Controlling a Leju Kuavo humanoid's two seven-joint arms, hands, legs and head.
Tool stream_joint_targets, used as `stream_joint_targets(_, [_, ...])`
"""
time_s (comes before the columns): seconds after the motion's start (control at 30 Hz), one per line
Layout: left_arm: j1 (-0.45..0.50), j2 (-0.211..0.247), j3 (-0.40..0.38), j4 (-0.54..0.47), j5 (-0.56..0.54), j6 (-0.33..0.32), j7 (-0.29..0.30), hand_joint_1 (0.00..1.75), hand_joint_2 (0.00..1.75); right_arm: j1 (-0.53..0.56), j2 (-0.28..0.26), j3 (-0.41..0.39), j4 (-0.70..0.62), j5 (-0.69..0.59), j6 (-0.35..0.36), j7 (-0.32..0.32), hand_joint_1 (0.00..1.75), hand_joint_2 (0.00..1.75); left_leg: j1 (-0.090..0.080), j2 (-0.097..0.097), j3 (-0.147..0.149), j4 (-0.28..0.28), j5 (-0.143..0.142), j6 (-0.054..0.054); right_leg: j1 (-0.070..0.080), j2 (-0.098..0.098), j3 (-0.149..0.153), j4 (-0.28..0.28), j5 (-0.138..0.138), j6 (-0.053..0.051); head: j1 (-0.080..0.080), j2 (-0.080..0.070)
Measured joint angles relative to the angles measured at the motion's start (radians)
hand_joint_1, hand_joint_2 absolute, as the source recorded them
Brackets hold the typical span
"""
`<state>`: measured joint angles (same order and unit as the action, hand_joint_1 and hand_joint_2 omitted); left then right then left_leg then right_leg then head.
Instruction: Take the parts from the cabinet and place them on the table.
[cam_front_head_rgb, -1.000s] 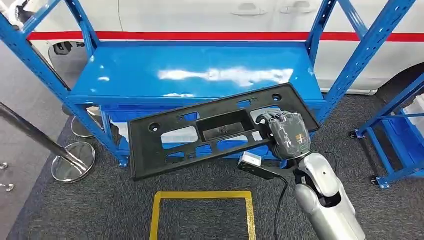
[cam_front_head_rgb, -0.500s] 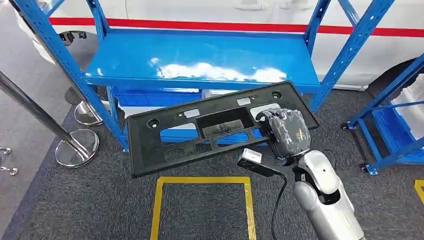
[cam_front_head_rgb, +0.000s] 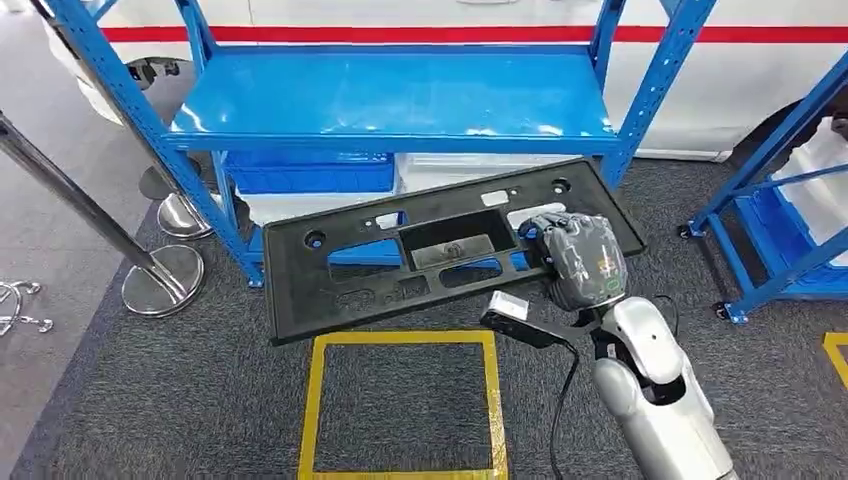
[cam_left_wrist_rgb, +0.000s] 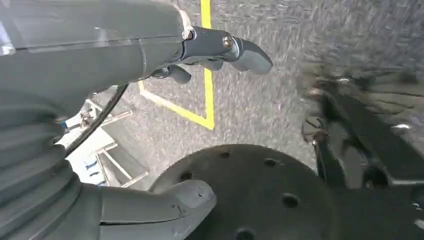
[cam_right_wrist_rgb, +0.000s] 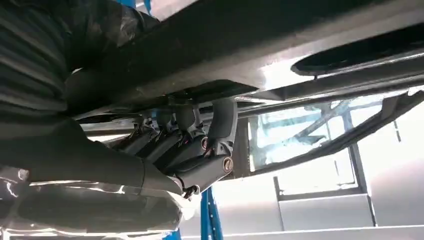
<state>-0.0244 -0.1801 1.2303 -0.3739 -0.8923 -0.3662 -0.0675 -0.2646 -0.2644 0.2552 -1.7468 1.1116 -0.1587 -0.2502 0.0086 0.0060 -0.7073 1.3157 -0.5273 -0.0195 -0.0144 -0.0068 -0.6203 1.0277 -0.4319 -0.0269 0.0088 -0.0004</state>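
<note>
A long black plastic panel (cam_front_head_rgb: 420, 260) with several cut-outs hangs tilted in front of the blue rack (cam_front_head_rgb: 390, 100), clear of its shelf. My right hand (cam_front_head_rgb: 578, 258) grips the panel near its right end, and in the right wrist view its fingers (cam_right_wrist_rgb: 200, 145) curl around the panel's edge (cam_right_wrist_rgb: 280, 45) from below. My left hand (cam_left_wrist_rgb: 150, 100) hangs beside my body over the carpet, holding nothing, its thumb (cam_left_wrist_rgb: 165, 210) and fingers (cam_left_wrist_rgb: 235, 50) apart.
A yellow taped square (cam_front_head_rgb: 400, 405) marks the grey carpet below the panel. Chrome stanchion bases (cam_front_head_rgb: 160, 280) and a slanted pole stand at the left. A second blue rack (cam_front_head_rgb: 780, 220) stands at the right. Blue and white bins (cam_front_head_rgb: 310, 172) sit under the shelf.
The whole view has shifted: the rack now lies farther away and higher in the picture as the camera backed off. The panel stays in my right hand, now away from the shelf.
</note>
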Motion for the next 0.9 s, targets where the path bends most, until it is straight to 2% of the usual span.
stream_joint_targets(0.03, [0.000,0.000,0.000,-0.002,0.000,-0.001,0.000,0.00,1.75,0.000,0.000,0.000,0.000,0.000,0.000,0.000,1.75,1.75,0.000,0.000,0.048,-0.053,0.034,0.003,0.000,0.000,-0.013,0.002,0.008,0.002,0.000,0.000])
stream_joint_targets(0.07, [0.001,0.000,0.000,-0.006,0.000,-0.001,0.000,0.00,1.75,0.000,0.000,-0.001,0.000,0.000,0.000,0.000,1.75,1.75,0.000,-0.001,0.118,-0.142,0.053,0.008,0.000,0.001,-0.026,0.005,0.017,0.006,0.000,0.000])
stream_joint_targets(0.1, [0.000,0.000,0.000,-0.009,0.000,-0.003,0.000,0.00,1.75,0.000,0.000,-0.003,0.000,0.000,0.000,0.000,1.75,1.75,-0.001,-0.005,0.181,-0.230,0.034,0.015,0.000,0.001,-0.031,0.006,0.026,0.010,0.000,0.000])
stream_joint_targets(0.13, [-0.001,0.000,0.000,-0.014,0.000,-0.007,0.000,0.00,1.75,-0.002,0.000,-0.006,-0.001,-0.001,0.000,0.000,1.75,1.75,-0.007,-0.006,0.228,-0.309,0.003,0.020,0.003,0.001,-0.037,0.007,0.034,0.017,0.000,0.000])
stream_joint_targets(0.17, [0.000,0.000,0.001,-0.016,0.000,-0.010,0.000,0.00,1.75,-0.003,0.000,-0.006,-0.001,-0.002,0.002,0.001,1.75,1.75,-0.008,-0.007,0.220,-0.305,0.010,0.020,0.001,-0.001,-0.035,-0.002,0.046,0.025,0.000,0.000])
stream_joint_targets(0.23, [0.002,-0.002,0.002,-0.018,0.000,-0.015,0.002,0.00,1.75,-0.005,0.000,-0.006,0.000,-0.006,0.006,0.001,1.75,1.75,-0.014,-0.007,0.208,-0.311,0.022,0.027,-0.003,0.000,-0.037,-0.010,0.065,0.036,0.000,0.000])
stream_joint_targets(0.27, [0.001,-0.004,0.003,-0.021,0.000,-0.015,0.005,0.00,1.75,-0.004,0.000,-0.006,0.000,-0.008,0.009,0.001,1.75,1.75,-0.005,-0.004,0.201,-0.325,0.041,0.040,0.003,0.002,-0.040,-0.014,0.070,0.044,0.000,0.000])
stream_joint_targets(0.3, [-0.001,-0.006,0.005,-0.024,-0.001,-0.017,0.006,0.00,1.75,-0.005,0.000,-0.006,0.000,-0.009,0.010,0.001,1.75,1.75,-0.002,0.003,0.201,-0.329,0.054,0.047,-0.002,0.004,-0.051,0.000,0.040,0.047,0.000,0.000])
stream_joint_targets(0.33, [-0.001,-0.007,0.007,-0.026,-0.002,-0.018,0.006,0.00,1.75,-0.006,0.000,-0.006,0.000,-0.010,0.013,0.001,1.75,1.75,-0.002,0.003,0.187,-0.330,0.066,0.060,-0.001,0.005,-0.065,0.040,-0.016,0.048,0.001,0.000])
stream_joint_targets(0.37, [0.000,-0.007,0.008,-0.028,-0.002,-0.018,0.006,0.00,1.75,-0.006,0.000,-0.007,0.000,-0.011,0.013,0.000,1.75,1.75,-0.004,0.004,0.171,-0.328,0.078,0.061,-0.001,0.005,-0.087,0.116,-0.082,0.051,0.000,0.000])
stream_joint_targets(0.4, [0.001,-0.007,0.009,-0.030,-0.002,-0.018,0.006,0.00,1.75,-0.006,0.000,-0.007,0.000,-0.012,0.013,0.000,1.75,1.75,-0.006,0.004,0.156,-0.326,0.088,0.062,-0.002,0.005,-0.107,0.195,-0.128,0.054,0.000,0.000])
stream_joint_targets(0.43, [0.002,-0.007,0.010,-0.031,-0.002,-0.018,0.008,0.00,1.75,-0.005,0.000,-0.007,0.002,-0.012,0.014,0.000,1.75,1.75,-0.008,0.004,0.140,-0.322,0.097,0.062,-0.002,0.005,-0.125,0.268,-0.156,0.056,0.000,0.000])
stream_joint_targets(0.47, [0.001,-0.008,0.011,-0.032,-0.002,-0.018,0.008,0.00,1.75,-0.005,0.000,-0.007,0.004,-0.012,0.014,0.000,1.75,1.75,-0.009,0.004,0.124,-0.318,0.106,0.062,-0.001,0.005,-0.125,0.303,-0.153,0.056,0.000,0.000])
stream_joint_targets(0.5, [0.001,-0.008,0.013,-0.032,-0.002,-0.018,0.008,0.00,1.75,-0.005,0.000,-0.007,0.006,-0.012,0.014,0.000,1.75,1.75,-0.010,0.004,0.109,-0.313,0.113,0.061,-0.001,0.005,-0.103,0.293,-0.131,0.055,0.000,0.000])
stream_joint_targets(0.57, [0.001,-0.010,0.015,-0.033,-0.002,-0.018,0.008,0.00,1.75,-0.005,0.000,-0.007,0.006,-0.012,0.014,0.000,1.75,1.75,-0.011,0.004,0.081,-0.301,0.126,0.057,-0.001,0.005,-0.009,0.175,-0.068,0.051,0.000,0.000])
stream_joint_targets(0.6, [0.001,-0.012,0.016,-0.033,-0.002,-0.019,0.008,0.00,1.75,-0.007,0.000,-0.007,0.006,-0.012,0.014,0.000,1.75,1.75,-0.011,0.004,0.070,-0.295,0.131,0.054,0.000,0.005,0.050,0.094,-0.054,0.046,0.000,0.000])
stream_joint_targets(0.63, [0.001,-0.014,0.017,-0.034,-0.002,-0.019,0.008,0.00,1.75,-0.011,0.000,-0.008,0.006,-0.012,0.014,0.000,1.75,1.75,-0.015,0.003,0.056,-0.289,0.138,0.046,0.008,0.005,0.104,0.004,-0.087,0.038,0.000,0.000])
stream_joint_targets(0.73, [0.002,-0.016,0.018,-0.037,-0.002,-0.021,0.009,0.00,1.75,-0.014,0.000,-0.009,0.006,-0.013,0.017,0.000,1.75,1.75,-0.010,0.004,0.052,-0.298,0.166,0.031,0.015,0.006,0.093,-0.007,-0.071,0.026,0.000,0.000])
stream_joint_targets(0.77, [0.005,-0.017,0.019,-0.039,-0.002,-0.023,0.010,0.00,1.75,-0.015,0.000,-0.009,0.006,-0.014,0.018,0.000,1.75,1.75,-0.017,0.001,0.049,-0.302,0.177,0.024,0.008,0.004,0.084,-0.016,-0.057,0.016,0.000,0.000])
stream_joint_targets(0.8, [0.006,-0.014,0.021,-0.043,-0.005,-0.026,0.010,0.00,1.75,-0.018,0.001,-0.009,0.008,-0.015,0.019,0.000,1.75,1.75,-0.013,-0.002,0.037,-0.285,0.156,0.021,0.001,-0.004,0.080,-0.022,-0.044,0.008,0.001,0.000])
stream_joint_targets(0.83, [0.006,-0.016,0.023,-0.045,-0.005,-0.030,0.011,0.00,1.75,-0.018,0.001,-0.009,0.008,-0.016,0.021,0.000,1.75,1.75,-0.015,-0.004,0.023,-0.251,0.103,0.016,-0.002,-0.003,0.068,-0.024,-0.033,-0.002,0.000,0.000])
stream_joint_targets(0.9, [0.006,-0.017,0.024,-0.048,-0.006,-0.034,0.013,0.00,1.75,-0.020,0.001,-0.009,0.008,-0.016,0.025,0.000,1.75,1.75,-0.006,-0.004,-0.009,-0.112,-0.019,0.004,-0.001,-0.004,0.041,-0.023,-0.011,-0.005,0.000,0.000])
